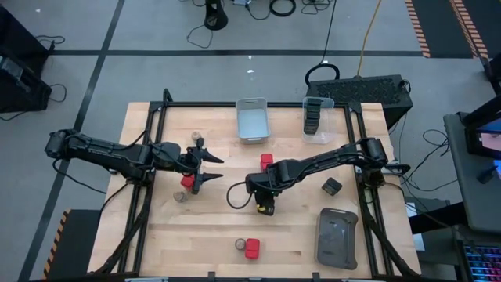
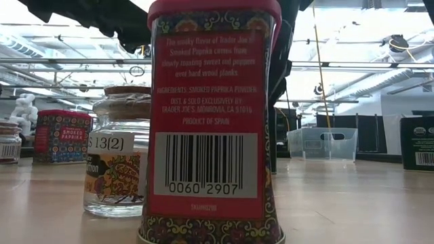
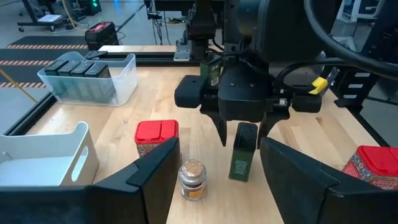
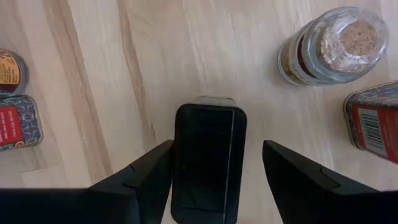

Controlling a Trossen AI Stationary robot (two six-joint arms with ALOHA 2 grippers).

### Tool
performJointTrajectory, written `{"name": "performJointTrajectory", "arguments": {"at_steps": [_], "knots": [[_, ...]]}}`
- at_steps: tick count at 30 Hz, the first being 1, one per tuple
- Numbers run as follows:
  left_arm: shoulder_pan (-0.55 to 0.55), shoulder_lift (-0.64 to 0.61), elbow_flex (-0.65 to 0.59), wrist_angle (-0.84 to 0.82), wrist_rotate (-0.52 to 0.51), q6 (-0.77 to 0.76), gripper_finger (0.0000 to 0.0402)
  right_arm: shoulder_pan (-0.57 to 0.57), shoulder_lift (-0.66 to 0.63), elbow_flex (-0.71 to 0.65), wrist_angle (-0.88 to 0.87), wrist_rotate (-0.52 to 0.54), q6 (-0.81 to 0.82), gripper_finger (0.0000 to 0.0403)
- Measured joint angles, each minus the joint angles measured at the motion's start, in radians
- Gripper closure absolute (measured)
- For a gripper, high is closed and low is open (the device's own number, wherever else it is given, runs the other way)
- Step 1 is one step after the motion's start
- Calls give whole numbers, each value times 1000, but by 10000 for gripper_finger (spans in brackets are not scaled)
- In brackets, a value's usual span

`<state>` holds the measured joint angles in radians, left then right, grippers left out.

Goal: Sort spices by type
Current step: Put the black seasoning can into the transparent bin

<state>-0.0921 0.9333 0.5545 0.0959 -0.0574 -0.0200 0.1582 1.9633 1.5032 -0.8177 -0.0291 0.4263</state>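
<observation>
High view: wooden table [image 1: 211,235] with both arms mid-table. Left gripper [image 1: 210,168] fingers spread, nothing between them, red tin [image 1: 187,182] just beside. Right gripper [image 1: 264,197] pointing down over a dark tin [image 1: 265,208], partly hidden by the wrist. Another red tin [image 1: 266,160] just behind the right arm. Grey bin [image 1: 252,120] and clear bin [image 1: 317,120] at the far edge, clear one holding a row of dark tins [image 1: 312,114]. Loose dark tin [image 1: 333,186] near the right edge, flat dark tray [image 1: 337,238] at front right. Jar [image 1: 240,245] touching a red tin [image 1: 252,249] at front centre.

Low view: red paprika tin [image 2: 210,115] filling the frame, cork-topped jar [image 2: 116,152] just beside it. Grippers not distinguishable.

Left wrist view: own fingers [image 3: 149,180] wide apart, empty. Right gripper [image 3: 244,134] straddling the upright dark tin [image 3: 242,152], fingers on either side. Cork-topped jar [image 3: 193,179] and red tin [image 3: 156,138] nearby.

Right wrist view: dark tin [image 4: 208,162] standing on the table between the fingers [image 4: 140,180], left finger close against it, gap visible on the other side; not clamped. Jar [image 4: 333,46] standing well apart.
</observation>
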Motion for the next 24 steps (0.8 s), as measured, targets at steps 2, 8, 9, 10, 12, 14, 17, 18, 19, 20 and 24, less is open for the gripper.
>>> {"name": "performJointTrajectory", "arguments": {"at_steps": [2,8,9,10,12,14,17,18,19,20,24], "knots": [[0,0,0,0,0,0,171,-1,0,0,-2,1,-1,194],[0,0,0,0,0,0,171,-10,0,0,-9,-2,-4,250],[0,0,0,0,0,0,171,-11,-3,0,-16,-2,-9,260],[0,0,0,0,0,0,171,-12,-5,0,-26,-2,-16,270],[0,0,0,0,0,0,171,-16,-8,0,-39,-9,-26,287],[0,0,0,0,0,0,171,-21,-16,13,-64,-27,-44,296],[0,0,0,-1,0,0,171,-21,-26,75,-126,-27,-67,296],[0,0,0,-1,0,0,171,-21,-27,106,-162,-26,-79,292],[0,0,0,0,0,0,171,-20,-28,139,-207,-23,-94,287],[0,0,1,-1,0,0,171,-20,-28,171,-251,-21,-110,283],[0,0,1,-4,0,0,171,-22,-32,297,-399,14,-194,279]]}}
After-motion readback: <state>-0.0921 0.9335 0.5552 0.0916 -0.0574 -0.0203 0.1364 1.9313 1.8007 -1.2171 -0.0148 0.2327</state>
